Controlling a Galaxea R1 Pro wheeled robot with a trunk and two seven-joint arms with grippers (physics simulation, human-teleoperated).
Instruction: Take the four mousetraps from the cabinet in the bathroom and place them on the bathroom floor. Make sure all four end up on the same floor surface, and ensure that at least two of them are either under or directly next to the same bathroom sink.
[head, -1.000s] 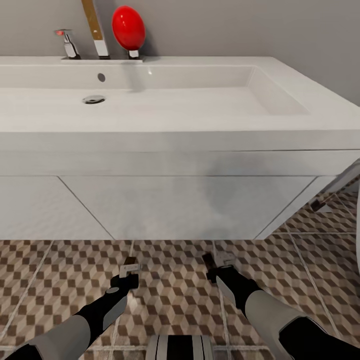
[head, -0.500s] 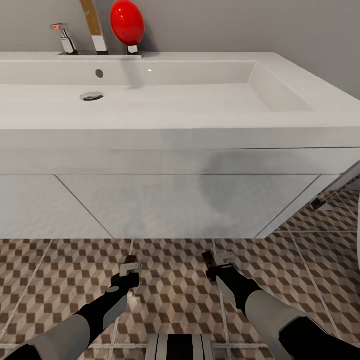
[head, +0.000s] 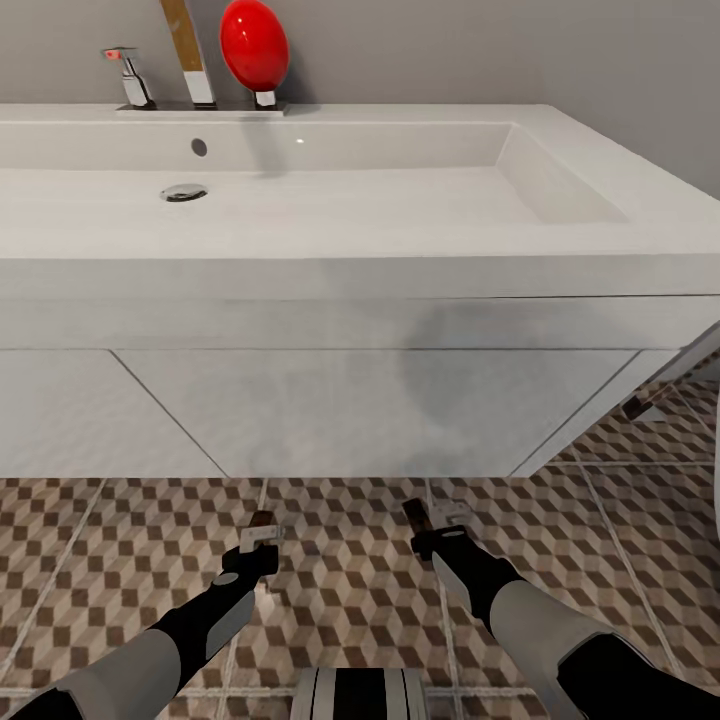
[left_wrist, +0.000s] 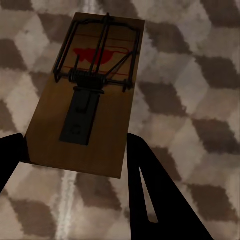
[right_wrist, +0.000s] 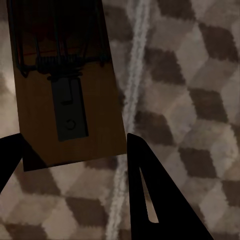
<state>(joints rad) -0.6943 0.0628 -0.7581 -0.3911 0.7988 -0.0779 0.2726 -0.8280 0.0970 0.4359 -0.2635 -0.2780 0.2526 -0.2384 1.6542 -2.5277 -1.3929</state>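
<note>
Matt wooden mousetrap (left_wrist: 87, 95), dark wire; glossy white sink (head: 400, 270).

A wide white sink (head: 560, 262) spans the head view. Its round drain (head: 184, 192) lies in the basin near the left end. On the sink's back rim stand a chrome tap (head: 128, 80) and a red oval object (head: 254, 45).

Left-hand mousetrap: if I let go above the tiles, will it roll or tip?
Probably neither. The mousetrap is a flat wooden slab, so it should land flat on the bathroom floor. Its wire spring sits clear of the left gripper fingers.
</note>
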